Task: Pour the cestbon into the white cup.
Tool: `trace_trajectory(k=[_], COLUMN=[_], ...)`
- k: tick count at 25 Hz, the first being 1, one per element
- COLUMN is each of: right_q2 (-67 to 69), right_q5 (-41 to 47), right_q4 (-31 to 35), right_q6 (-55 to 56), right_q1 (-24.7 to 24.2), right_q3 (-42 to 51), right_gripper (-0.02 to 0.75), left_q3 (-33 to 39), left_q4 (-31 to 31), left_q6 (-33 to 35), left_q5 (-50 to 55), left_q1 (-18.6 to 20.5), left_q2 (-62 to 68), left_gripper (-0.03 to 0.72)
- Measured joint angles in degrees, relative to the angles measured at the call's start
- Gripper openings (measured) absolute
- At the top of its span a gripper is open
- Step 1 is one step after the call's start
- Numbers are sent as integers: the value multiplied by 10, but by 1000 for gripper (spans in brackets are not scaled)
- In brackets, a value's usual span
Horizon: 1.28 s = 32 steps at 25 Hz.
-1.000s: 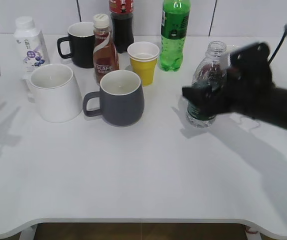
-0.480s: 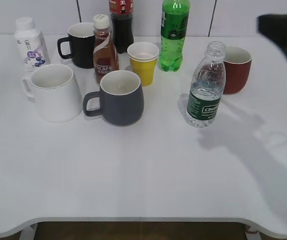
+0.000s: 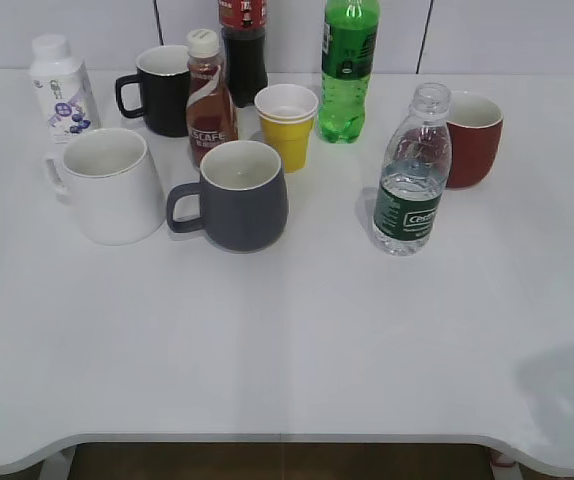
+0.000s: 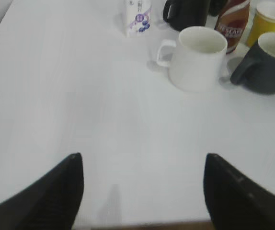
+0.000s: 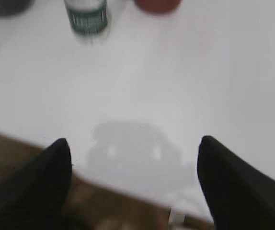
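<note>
Both grippers hang spread and empty, well back from the cups.

The left gripper [image 4: 140,191] has its fingers parted over bare table near the white cup [image 3: 110,185]; the right gripper [image 5: 135,187] is likewise released, at the table edge. The cestbon [image 3: 411,172] stands upright, uncapped, well right of the white cup, past the grey mug [image 3: 239,194], just beside a red cup [image 3: 472,139].

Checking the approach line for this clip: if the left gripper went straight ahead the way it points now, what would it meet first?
Probably the white cup. The left gripper is open, bare table lies ahead, and the cup stands slightly right of centre; depth is uncertain.
</note>
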Motion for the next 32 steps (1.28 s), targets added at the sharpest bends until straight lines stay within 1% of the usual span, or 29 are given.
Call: trace_trajectory(k=[2, 3, 6, 8, 11, 13, 15, 19, 24, 26, 27, 30, 32], right_q2=[-53, -82, -165, -210, -247, -249, -249, -249, -249, -249, -249, -249, -249], right_q5=[72, 88, 108, 112, 77, 43, 30, 27, 26, 25, 25, 25, 25], right_q4=[23, 34, 53, 57, 57, 59, 64, 66, 66, 68, 68, 68, 69], right_q6=[-12, -15, -34, -53, -66, -69, -72, -74, -75, -75, -75, -76, -76], right_q1=[0, 0, 0, 0, 0, 0, 0, 0, -3, -20, -37, -113, -172], right_q3=[0, 2, 24, 44, 59, 71, 75, 75, 75, 75, 75, 75, 75], right_gripper=[609, 608, 604, 598, 596, 594, 594, 593, 593, 593, 593, 593, 593], left_q3=[0, 1, 16, 22, 38, 42, 43, 44, 44, 44, 44, 44, 44], left_q4=[-1, -1, -13, -22, -26, -33, -41, -47, -47, -47, -47, -47, -47], left_q6=[4, 4, 5, 8, 26, 39, 55, 65, 66, 66, 66, 66, 66], left_q5=[40, 55, 66, 48, 2, -9, -13, -15, -15, -15, -15, -15, -15], left_q1=[0, 0, 0, 0, 0, 0, 0, 0, 0, 5, 14, 47, 74], left_q2=[-27, -37, -56, -56, -56, -54, -56, -56, -56, -56, -56, -56, -56], left_gripper=[588, 588, 588, 588, 580, 565, 546, 517, 512, 512, 512, 512, 512])
